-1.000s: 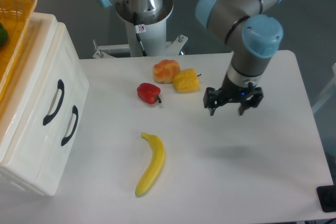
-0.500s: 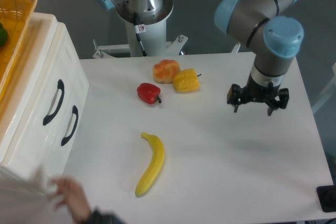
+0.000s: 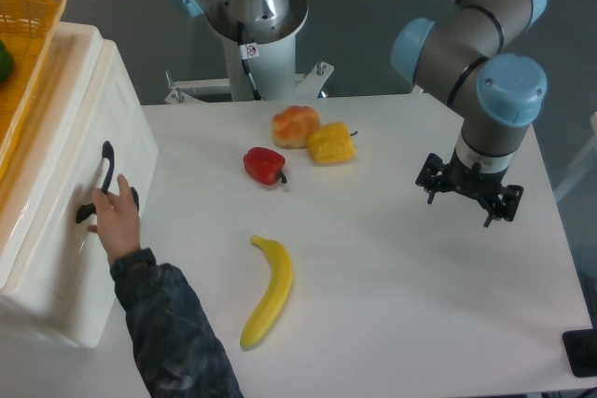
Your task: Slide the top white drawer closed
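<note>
Above the table, gripper [image 3: 469, 191] open, empty

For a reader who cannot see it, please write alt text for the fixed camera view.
A person's hand grips a black handle on the white drawer unit at the table's left edge, while the robot's gripper hangs over the right side, holding nothing. A banana, a red pepper, a yellow pepper and an orange fruit lie between.
</note>
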You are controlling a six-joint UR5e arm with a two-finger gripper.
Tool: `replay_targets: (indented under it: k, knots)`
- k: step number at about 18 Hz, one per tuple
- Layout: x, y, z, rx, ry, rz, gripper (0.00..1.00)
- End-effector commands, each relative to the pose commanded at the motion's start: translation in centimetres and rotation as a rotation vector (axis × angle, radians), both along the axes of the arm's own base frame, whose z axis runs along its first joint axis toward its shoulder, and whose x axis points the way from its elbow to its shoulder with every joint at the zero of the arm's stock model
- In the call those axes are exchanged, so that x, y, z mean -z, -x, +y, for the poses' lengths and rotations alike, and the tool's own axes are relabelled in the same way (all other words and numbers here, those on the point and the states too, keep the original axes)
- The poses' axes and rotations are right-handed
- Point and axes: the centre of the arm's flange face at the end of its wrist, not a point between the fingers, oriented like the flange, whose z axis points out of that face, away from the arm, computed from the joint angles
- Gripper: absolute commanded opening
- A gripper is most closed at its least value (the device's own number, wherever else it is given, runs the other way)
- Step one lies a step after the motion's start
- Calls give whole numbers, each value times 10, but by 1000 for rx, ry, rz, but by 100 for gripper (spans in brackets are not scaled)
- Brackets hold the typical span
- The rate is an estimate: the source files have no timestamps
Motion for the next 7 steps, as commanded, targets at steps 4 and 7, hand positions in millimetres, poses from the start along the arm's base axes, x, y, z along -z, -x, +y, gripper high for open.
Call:
replay_targets:
  k: [4, 7]
  knots:
    - [1, 9, -14, 46, 3, 0, 100]
    - [1, 14, -21, 35, 3, 0, 100]
